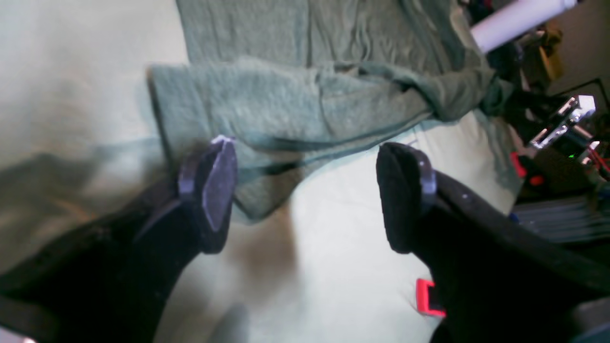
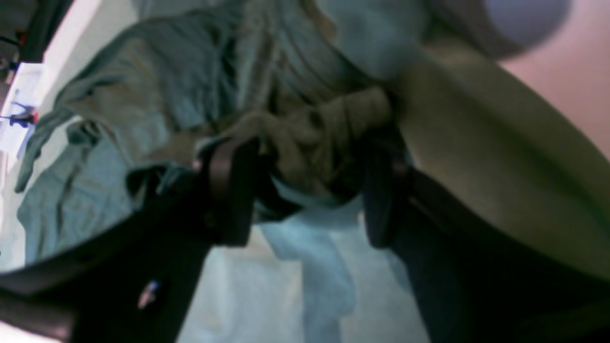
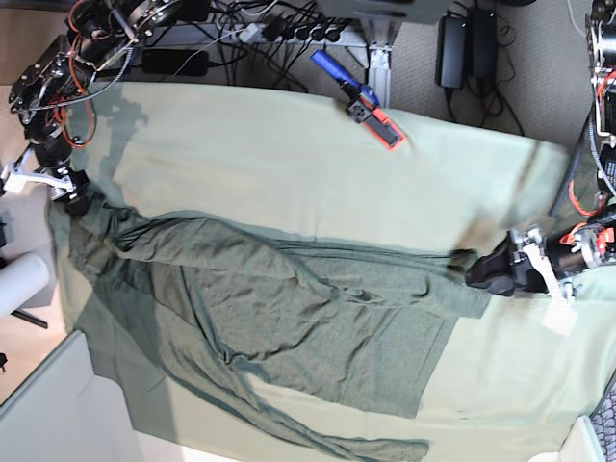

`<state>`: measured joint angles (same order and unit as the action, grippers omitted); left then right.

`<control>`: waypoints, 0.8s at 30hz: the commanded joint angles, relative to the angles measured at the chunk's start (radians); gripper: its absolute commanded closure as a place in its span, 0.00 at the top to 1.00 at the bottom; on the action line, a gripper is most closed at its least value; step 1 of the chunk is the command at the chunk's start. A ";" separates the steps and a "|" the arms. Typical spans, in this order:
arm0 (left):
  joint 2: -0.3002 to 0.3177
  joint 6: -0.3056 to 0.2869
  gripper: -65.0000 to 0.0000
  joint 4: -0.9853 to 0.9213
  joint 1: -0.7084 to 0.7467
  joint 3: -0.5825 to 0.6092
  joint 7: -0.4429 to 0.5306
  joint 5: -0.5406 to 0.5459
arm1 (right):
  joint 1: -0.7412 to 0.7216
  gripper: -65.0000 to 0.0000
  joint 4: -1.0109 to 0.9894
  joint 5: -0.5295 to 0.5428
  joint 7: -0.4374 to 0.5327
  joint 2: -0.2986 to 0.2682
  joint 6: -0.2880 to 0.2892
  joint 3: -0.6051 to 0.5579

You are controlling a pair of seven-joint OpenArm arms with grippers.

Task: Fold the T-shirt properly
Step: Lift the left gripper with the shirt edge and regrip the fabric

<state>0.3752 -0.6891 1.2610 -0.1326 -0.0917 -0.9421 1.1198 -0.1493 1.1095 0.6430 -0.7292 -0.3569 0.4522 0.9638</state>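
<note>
Plenty of open room on the far half of the tabletop (image 3: 241, 144), just pale mint-green smooth cloth there. The only thing sitting on it is a blue-and-red tool (image 3: 358, 99) near the back edge. The large dark heathered grey-green knit T-shirt (image 3: 289, 318) sprawls across the near half. Bare cloth again near the left end effector (image 3: 489, 271), below it in the base view.

Left gripper (image 1: 317, 190): two black fingers (image 1: 405, 195) with rounded, oval tips; inner pad faces greyish-violet, matte. A red clip-like tab (image 1: 429, 297) sits low beside one finger (marking unreadable).

Right gripper (image 2: 305, 190): same dark fingers, blurred close up.

Arm bodies, base view: black housings, silver-white brackets (image 3: 38, 178), red and orange cables (image 3: 82, 111) looped beside the right arm's joints.
</note>
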 commanded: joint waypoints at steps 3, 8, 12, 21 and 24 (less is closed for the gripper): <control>-0.013 -0.009 0.73 0.016 -0.002 -0.043 0.002 0.063 | -0.027 0.53 0.012 0.023 0.018 -0.023 0.013 0.002; -0.048 -0.009 0.73 0.016 0.025 -0.067 -0.002 0.060 | -0.027 0.53 0.007 0.023 0.019 -0.023 0.013 0.003; -0.082 0.044 0.73 0.015 0.034 -0.073 0.066 -0.062 | -0.027 0.53 -0.010 0.022 0.022 -0.023 0.013 0.003; -0.161 0.132 0.73 0.015 0.033 -0.103 0.119 -0.191 | -0.027 0.53 -0.013 0.023 0.015 -0.023 0.013 0.002; -0.201 0.161 0.73 0.014 0.033 -0.093 0.141 -0.236 | -0.027 0.53 -0.013 0.023 0.005 -0.022 0.013 0.002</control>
<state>0.1658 -0.5339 1.2613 -0.0811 -0.1852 -0.8024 0.8787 -0.1608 1.0843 0.6468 -0.7380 -0.3542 0.4522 0.9638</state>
